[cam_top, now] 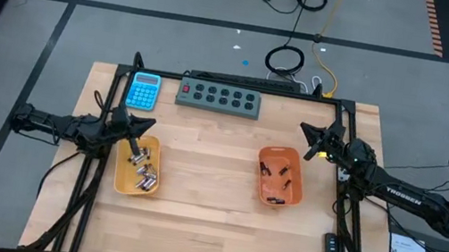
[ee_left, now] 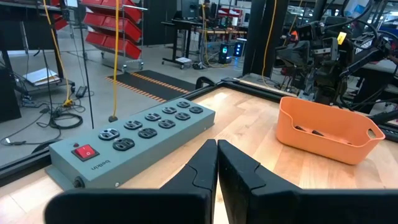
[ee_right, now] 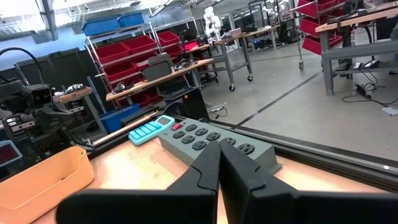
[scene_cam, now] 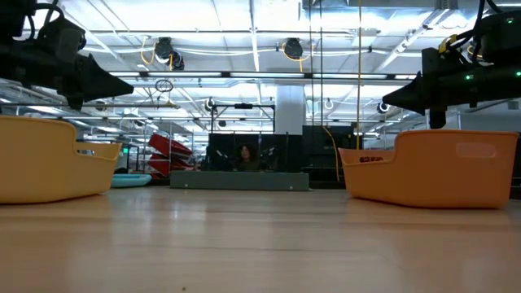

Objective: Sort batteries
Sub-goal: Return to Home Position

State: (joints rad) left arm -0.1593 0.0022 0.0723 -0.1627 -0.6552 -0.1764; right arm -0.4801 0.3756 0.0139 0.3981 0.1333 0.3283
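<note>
Several silvery-grey batteries (cam_top: pixel 143 172) lie in the yellow tray (cam_top: pixel 120 177) on the table's left side. Several small dark batteries (cam_top: pixel 280 186) lie in the orange tray (cam_top: pixel 268 156) on the right; a few dark batteries (ee_left: pixel 311 132) show inside it in the left wrist view. My left gripper (cam_top: pixel 152 125) hovers shut just beyond the yellow tray's far edge and holds nothing. My right gripper (cam_top: pixel 302 138) hovers shut beyond the orange tray's far right corner, also holding nothing. In the low view both grippers (scene_cam: pixel 110 85) (scene_cam: pixel 389 102) hang above the tray rims.
A grey power strip (cam_top: pixel 219 97) lies along the far edge, with a blue calculator (cam_top: pixel 143 91) to its left. Bare wood lies between the trays and toward the near edge (cam_top: pixel 208 232). Black frame rails run along the table's sides. A person (scene_cam: pixel 244 155) sits far behind the table.
</note>
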